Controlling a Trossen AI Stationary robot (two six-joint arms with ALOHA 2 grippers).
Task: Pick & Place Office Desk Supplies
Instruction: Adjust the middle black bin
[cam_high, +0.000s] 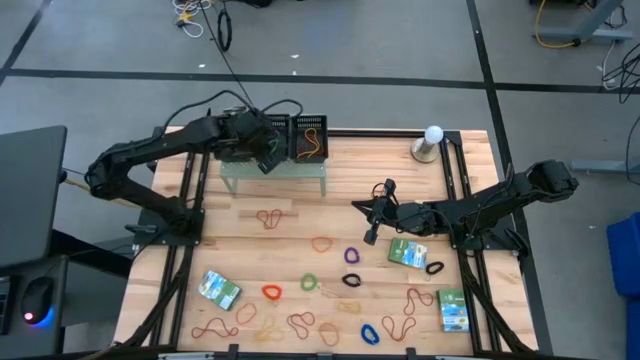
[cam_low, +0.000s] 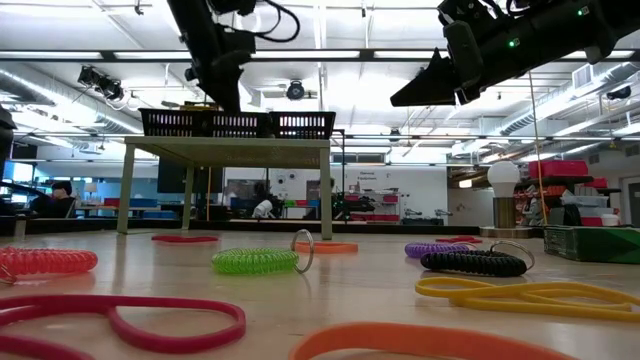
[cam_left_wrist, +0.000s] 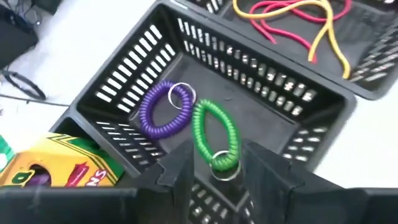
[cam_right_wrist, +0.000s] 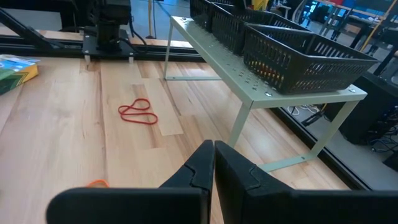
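The left gripper (cam_left_wrist: 214, 180), over a black mesh tray (cam_left_wrist: 134, 59), stands parted around a green coil loop (cam_left_wrist: 214, 134), seemingly letting it go. Let the loop drop just beyond the fingertips beside the purple coil (cam_left_wrist: 163, 109), then lift straight. The right gripper (cam_right_wrist: 213, 163) waits, pressed together, empty.

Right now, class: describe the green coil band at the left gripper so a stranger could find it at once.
Start at the pale-green shelf at the table's back edge, then the black mesh tray beneath the left gripper. The green coil band lies there between the gripper's open fingers, beside a purple coil band; colour sets it apart.
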